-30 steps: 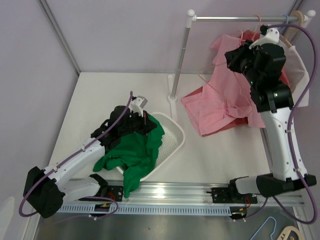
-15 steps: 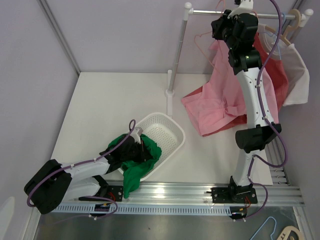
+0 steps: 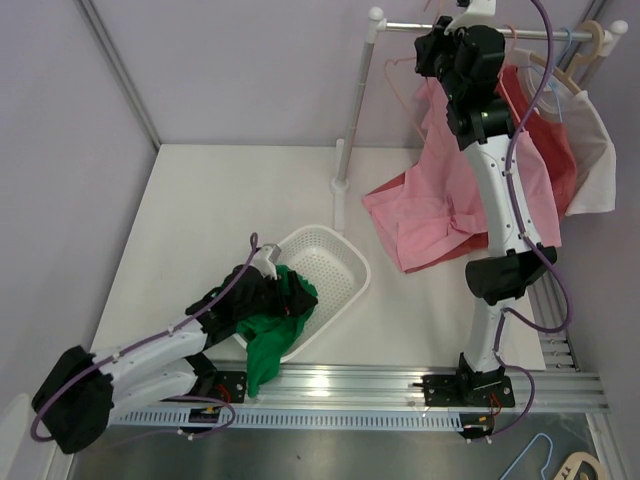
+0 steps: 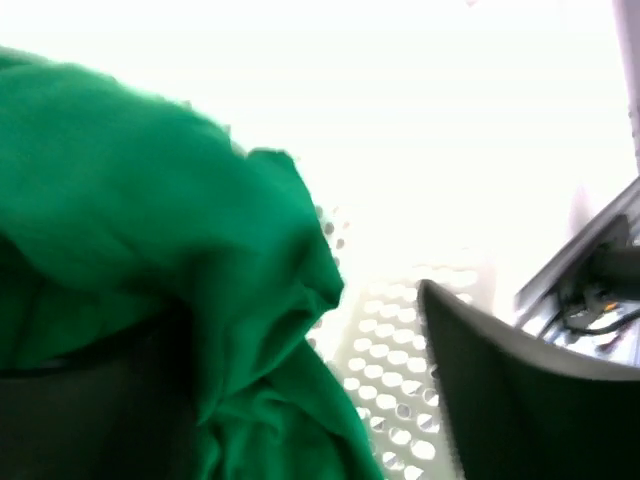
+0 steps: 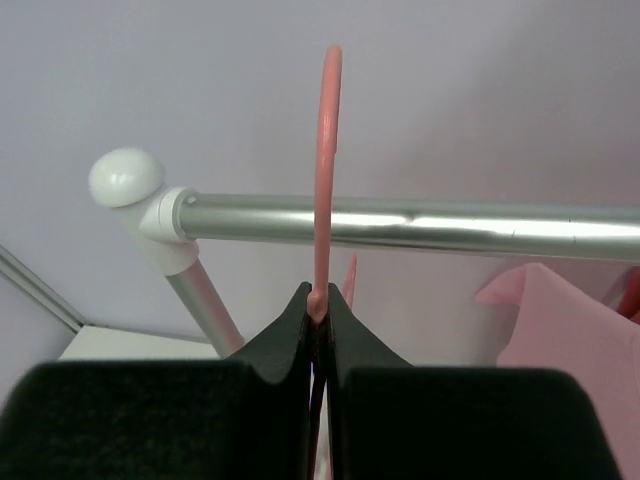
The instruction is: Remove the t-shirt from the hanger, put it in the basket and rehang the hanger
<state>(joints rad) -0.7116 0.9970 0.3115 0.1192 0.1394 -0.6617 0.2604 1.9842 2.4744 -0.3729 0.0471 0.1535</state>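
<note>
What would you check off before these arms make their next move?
1. Right tool shut on thin pink plastic hanger hook: ok.
2. Hook lifted clear of silver metal rail: cannot tell.
3. Pink t-shirt off hanger: not ok, seemingly hanging there, trailing onto white table.
4. Left tool open: ok.
5. Crumpled green t-shirt fully inside white perforated basket: not ok, spills over near rim.

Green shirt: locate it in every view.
Top external: green shirt lower left, spilling over the near rim of the basket.
Left wrist: green shirt fills the left half.
Right wrist: not in it.
Shared landmark: basket, in top external and left wrist only.
</note>
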